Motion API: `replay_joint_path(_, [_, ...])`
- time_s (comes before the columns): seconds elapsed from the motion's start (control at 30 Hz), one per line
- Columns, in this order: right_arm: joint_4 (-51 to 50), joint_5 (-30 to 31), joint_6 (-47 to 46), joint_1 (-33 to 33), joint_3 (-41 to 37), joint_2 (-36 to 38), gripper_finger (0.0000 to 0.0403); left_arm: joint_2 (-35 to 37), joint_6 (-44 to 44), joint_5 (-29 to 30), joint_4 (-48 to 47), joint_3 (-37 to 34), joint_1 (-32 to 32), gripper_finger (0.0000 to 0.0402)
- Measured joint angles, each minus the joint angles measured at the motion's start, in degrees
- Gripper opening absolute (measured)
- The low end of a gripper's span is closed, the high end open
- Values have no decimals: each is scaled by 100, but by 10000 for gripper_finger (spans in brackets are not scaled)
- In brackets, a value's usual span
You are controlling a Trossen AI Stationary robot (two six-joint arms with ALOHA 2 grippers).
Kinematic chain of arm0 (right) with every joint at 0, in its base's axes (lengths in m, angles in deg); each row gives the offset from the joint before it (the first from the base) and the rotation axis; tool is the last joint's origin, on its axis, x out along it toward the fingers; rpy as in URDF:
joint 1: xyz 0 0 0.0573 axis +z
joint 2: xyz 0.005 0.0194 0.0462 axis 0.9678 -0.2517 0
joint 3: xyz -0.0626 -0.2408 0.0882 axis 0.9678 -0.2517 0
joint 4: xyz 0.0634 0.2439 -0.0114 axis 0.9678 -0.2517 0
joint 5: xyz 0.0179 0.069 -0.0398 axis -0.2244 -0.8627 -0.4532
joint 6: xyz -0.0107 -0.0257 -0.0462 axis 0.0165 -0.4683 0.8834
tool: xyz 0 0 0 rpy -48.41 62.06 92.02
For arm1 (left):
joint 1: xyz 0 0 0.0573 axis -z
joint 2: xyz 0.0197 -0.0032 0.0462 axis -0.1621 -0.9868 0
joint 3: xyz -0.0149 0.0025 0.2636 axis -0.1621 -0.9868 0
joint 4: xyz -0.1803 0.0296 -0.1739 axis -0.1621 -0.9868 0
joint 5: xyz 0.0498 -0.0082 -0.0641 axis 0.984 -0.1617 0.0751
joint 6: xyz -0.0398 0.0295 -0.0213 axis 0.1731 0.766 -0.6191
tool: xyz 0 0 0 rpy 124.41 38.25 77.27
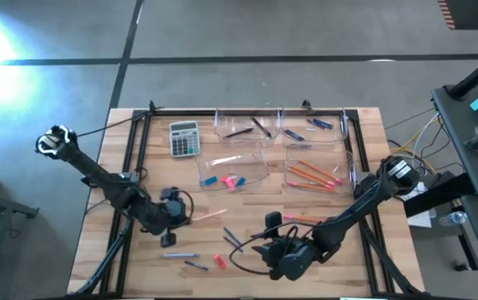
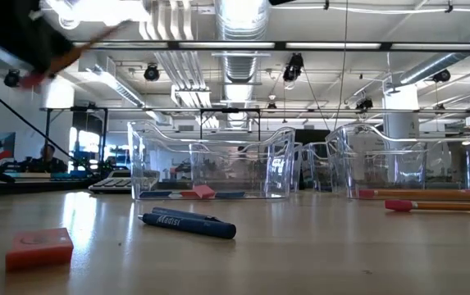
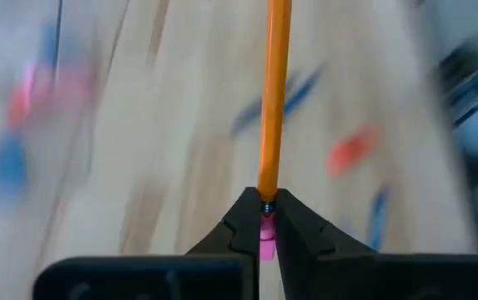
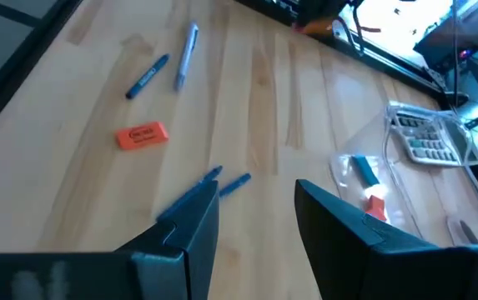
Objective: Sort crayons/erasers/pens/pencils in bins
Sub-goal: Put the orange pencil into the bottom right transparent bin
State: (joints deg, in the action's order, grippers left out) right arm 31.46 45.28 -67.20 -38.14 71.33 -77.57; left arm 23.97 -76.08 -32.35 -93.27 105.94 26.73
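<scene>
My left gripper (image 1: pixel 178 213) is at the table's near left, shut on an orange pencil (image 1: pixel 209 215) that points toward the table's right. In the left wrist view the pencil (image 3: pixel 274 92) runs straight out ahead of the gripper (image 3: pixel 268 200). The low view shows it raised (image 2: pixel 95 37). My right gripper (image 1: pixel 255 244) hovers open over the near middle of the table, nothing between its fingers (image 4: pixel 255 196). Four clear bins stand at the far middle: one (image 1: pixel 234 171) holds pink and blue erasers, one (image 1: pixel 314 172) pencils, and the two behind (image 1: pixel 247 125) (image 1: pixel 314 125) pens. My left gripper pinches the pencil's pink eraser end (image 3: pixel 267 229) between its two fingertips (image 3: pixel 247 218). The fingers slant downward and lie along the pencil, which sticks out ahead of them. The pencil is lifted clear of the table.
Loose on the near table lie blue pens (image 4: pixel 147 77) (image 4: pixel 185 55), a reddish eraser (image 4: pixel 142 135) and more pens (image 4: pixel 222 185); another pencil (image 1: pixel 301 218) lies near the right arm. A grey calculator (image 1: pixel 183 137) sits at the far left. A black frame (image 1: pixel 138 158) rails the table.
</scene>
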Motion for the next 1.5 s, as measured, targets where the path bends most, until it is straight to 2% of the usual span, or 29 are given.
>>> replay_joint_path(0.17, [-513,351,-390,13,-4,196,150,175,1761,216,1718,-50,-122,2])
replay_joint_path(0.27, [-444,509,-426,81,-156,450,150,173,2273,221,2124,-49,-327,2])
replay_joint_path(0.37, [131,509,-208,196,-562,776,150,146,2525,200,2422,-77,-546,2])
replay_joint_path(0.43, [724,476,-50,242,-969,1002,150,90,2638,90,2610,-84,-678,2])
replay_joint_path(0.57, [2310,-11,370,245,-1895,1542,150,-123,2858,-139,3069,-93,-864,1])
replay_joint_path(0.77, [4291,-30,732,200,-3193,2217,150,-620,3200,-461,3975,-95,-1103,1])
replay_joint_path(1.0, [6383,-63,712,19,-4132,2340,150,-1301,3364,-772,4906,-27,-1452,1])
replay_joint_path(1.23, [6543,-205,770,-57,-4231,2206,157,-1948,3242,-1150,5133,158,-1687,0])
replay_joint_path(1.5, [6519,-193,879,-191,-3898,1720,232,-2300,3198,-1276,5172,472,-1699,0])
